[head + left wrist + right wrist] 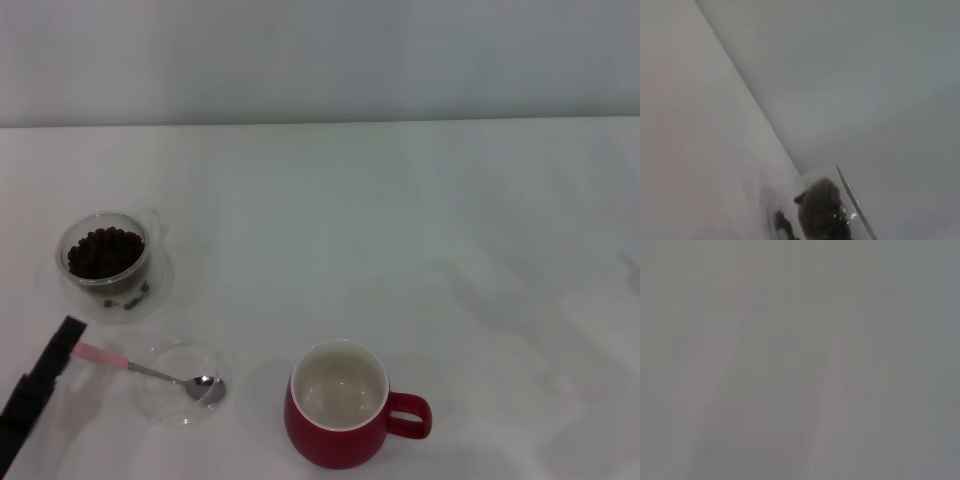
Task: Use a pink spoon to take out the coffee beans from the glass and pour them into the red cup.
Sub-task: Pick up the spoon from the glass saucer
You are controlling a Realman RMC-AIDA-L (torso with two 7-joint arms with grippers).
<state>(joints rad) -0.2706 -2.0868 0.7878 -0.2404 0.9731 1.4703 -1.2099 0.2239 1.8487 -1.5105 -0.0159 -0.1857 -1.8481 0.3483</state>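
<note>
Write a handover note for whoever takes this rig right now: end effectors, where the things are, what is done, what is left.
Left end effector: low at the near left of the table, at the handle end of the pink spoon; whether it grips is unclear.
Right end effector: not in view.
The spoon's bowl rests in a shallow clear dish.
Glass: far left, on a clear saucer, full of coffee beans; a few beans lie on the saucer.
Red cup: near centre, upright, handle to the right, looks empty.
Done: no beans moved.
Left: lift the spoon, scoop from the glass, pour into the cup.
</note>
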